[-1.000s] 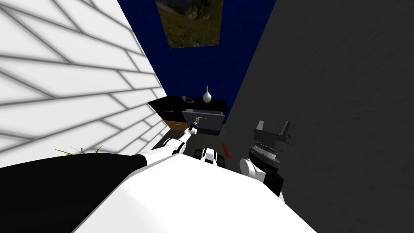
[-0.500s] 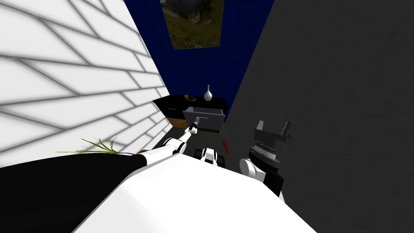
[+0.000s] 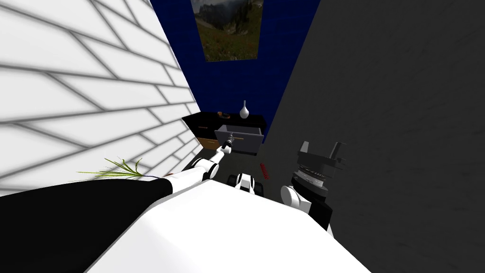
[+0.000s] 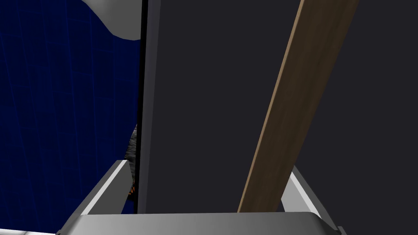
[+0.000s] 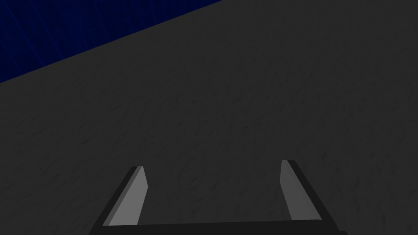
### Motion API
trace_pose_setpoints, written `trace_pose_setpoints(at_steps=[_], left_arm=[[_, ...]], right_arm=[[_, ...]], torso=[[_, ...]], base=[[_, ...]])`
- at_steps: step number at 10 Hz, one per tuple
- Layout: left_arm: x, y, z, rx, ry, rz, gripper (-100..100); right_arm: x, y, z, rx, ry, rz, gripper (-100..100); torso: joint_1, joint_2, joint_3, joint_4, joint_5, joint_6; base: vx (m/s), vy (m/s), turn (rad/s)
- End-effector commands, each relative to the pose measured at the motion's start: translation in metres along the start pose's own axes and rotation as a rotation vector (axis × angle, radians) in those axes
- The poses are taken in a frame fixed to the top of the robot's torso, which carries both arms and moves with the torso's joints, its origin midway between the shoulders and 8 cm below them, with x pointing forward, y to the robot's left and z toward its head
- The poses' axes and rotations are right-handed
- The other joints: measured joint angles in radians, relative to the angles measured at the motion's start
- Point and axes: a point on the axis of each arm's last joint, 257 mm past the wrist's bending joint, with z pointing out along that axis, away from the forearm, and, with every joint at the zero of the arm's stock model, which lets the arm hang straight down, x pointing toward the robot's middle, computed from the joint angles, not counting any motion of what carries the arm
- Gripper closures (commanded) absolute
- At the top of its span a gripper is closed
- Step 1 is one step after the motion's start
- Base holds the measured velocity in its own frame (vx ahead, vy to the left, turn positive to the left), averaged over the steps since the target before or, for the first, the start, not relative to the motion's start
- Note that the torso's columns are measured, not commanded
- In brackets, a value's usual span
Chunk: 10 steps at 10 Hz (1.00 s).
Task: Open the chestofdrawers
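1. The black chest of drawers [image 3: 208, 124] stands against the blue wall [image 3: 237, 80], straight ahead of the left end effector [image 3: 230, 140]. One drawer [image 3: 246, 138] is pulled out toward the robot, showing its grey walls. What lies inside it cannot be made out.
2. On the chest's top, beyond that end effector, stand a white vase [image 3: 244, 110] and, just beside it, a small brown item [image 3: 223, 114].
3. The left wrist view shows the end effector's fingers [image 4: 108, 191] spread wide, straddling the dark drawer front [image 4: 204, 102] and its brown handle [image 4: 294, 106]. The handle lies just beside one finger and is not pinched.
4. The handle is a long flat bar, and in the head view its long axis runs level across the drawer front.
5. The right end effector [image 5: 212, 165] also has its fingers spread.
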Motion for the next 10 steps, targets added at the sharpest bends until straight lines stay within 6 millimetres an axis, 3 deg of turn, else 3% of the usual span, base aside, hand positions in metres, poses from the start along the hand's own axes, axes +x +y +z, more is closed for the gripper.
trace_pose_setpoints(at_steps=[1, 2, 4, 5, 10], left_arm=[[0.004, -0.017, 0.012, 0.002, 0.003, -0.001, -100], [0.006, -0.029, 0.02, 0.002, 0.005, -0.001, -100], [0.002, -0.018, 0.014, -0.016, 0.0, 0.004, -100], [0.001, -0.015, 0.013, -0.022, -0.003, 0.004, 0], [-0.002, -0.003, 0.008, -0.043, -0.009, 0.004, 0]], right_arm=[[0.0, 0.0, 0.0, 0.0, 0.0, 0.0, 0], [0.0, 0.0, 0.0, 0.0, 0.0, 0.0, 0], [0.0, 0.0, 0.0, 0.0, 0.0, 0.0, 0], [0.0, 0.0, 0.0, 0.0, 0.0, 0.0, 0], [0.0, 0.0, 0.0, 0.0, 0.0, 0.0, 0]], torso=[[0.0, 0.003, 0.002, 0.002, 0.0, 0.0], [-0.001, 0.006, 0.003, 0.004, -0.001, 0.0], [-0.003, 0.011, 0.006, 0.009, -0.003, 0.0], [-0.002, 0.009, 0.005, 0.007, -0.003, 0.0], [-0.001, 0.002, 0.001, 0.001, -0.001, 0.0]], base=[[-0.04, -0.01, 0.009], [-0.06, -0.023, 0.003], [-0.031, -0.008, 0.005], [0.0, 0.0, 0.0], [-0.001, -0.001, 0.001]])
